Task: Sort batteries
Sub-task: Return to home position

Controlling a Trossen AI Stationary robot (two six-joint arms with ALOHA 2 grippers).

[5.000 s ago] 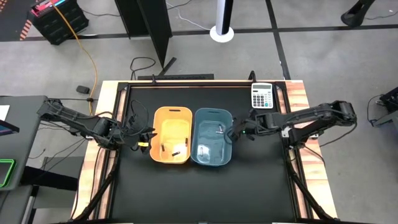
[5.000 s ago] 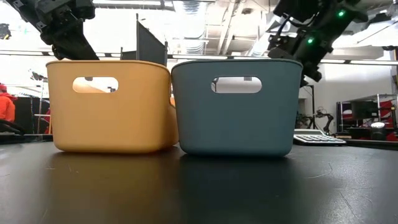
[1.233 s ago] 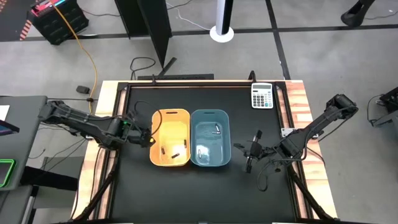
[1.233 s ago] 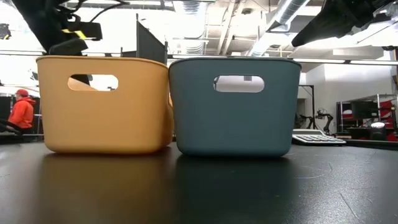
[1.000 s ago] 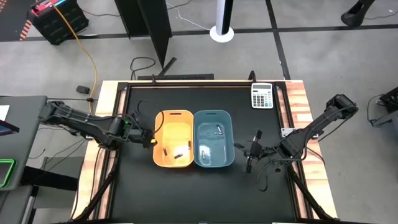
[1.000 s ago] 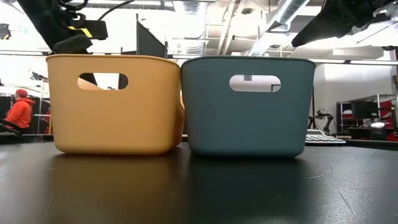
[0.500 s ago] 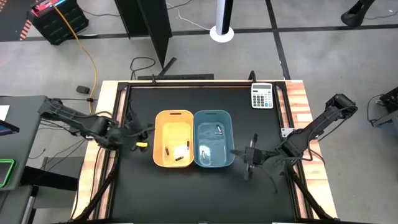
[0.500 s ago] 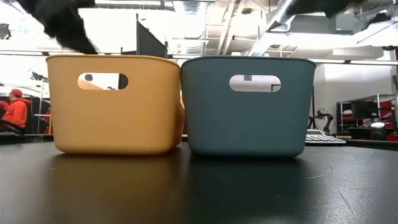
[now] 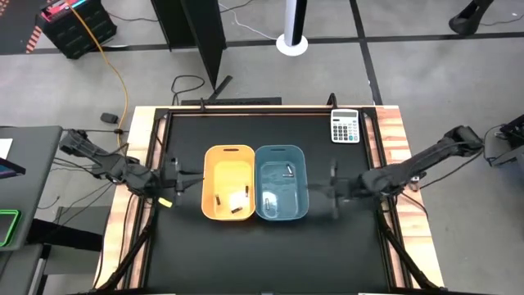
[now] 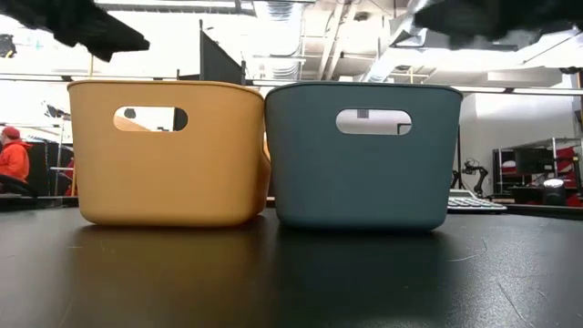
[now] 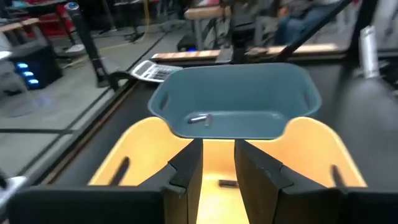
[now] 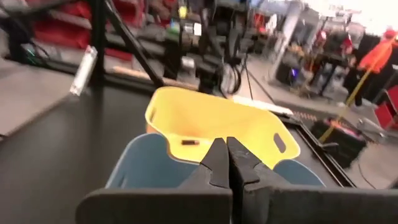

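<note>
A yellow bin (image 9: 228, 193) and a blue bin (image 9: 282, 193) stand side by side mid-table, touching. Dark batteries (image 9: 235, 210) lie on the yellow bin's floor, pale silvery batteries (image 9: 287, 170) on the blue bin's floor. My left gripper (image 9: 174, 188) hovers left of the yellow bin, clear of its wall, with a narrow gap between its fingers (image 11: 186, 177). My right gripper (image 9: 331, 190) is shut and hangs to the right of the blue bin, apart from it. The right wrist view looks over both bins past the shut fingers (image 12: 219, 163).
A grey-white calculator (image 9: 345, 126) lies at the table's far right corner. The black mat (image 9: 262, 254) shows bare in front of the bins and behind them. People and shop equipment show in the room beyond the table.
At the start the two bins slid a little toward the table's right, with my left gripper at the yellow bin's left wall. My left gripper then drew back toward the table's left edge. My right gripper moved toward the far edge and the arm stretched out straighter.
</note>
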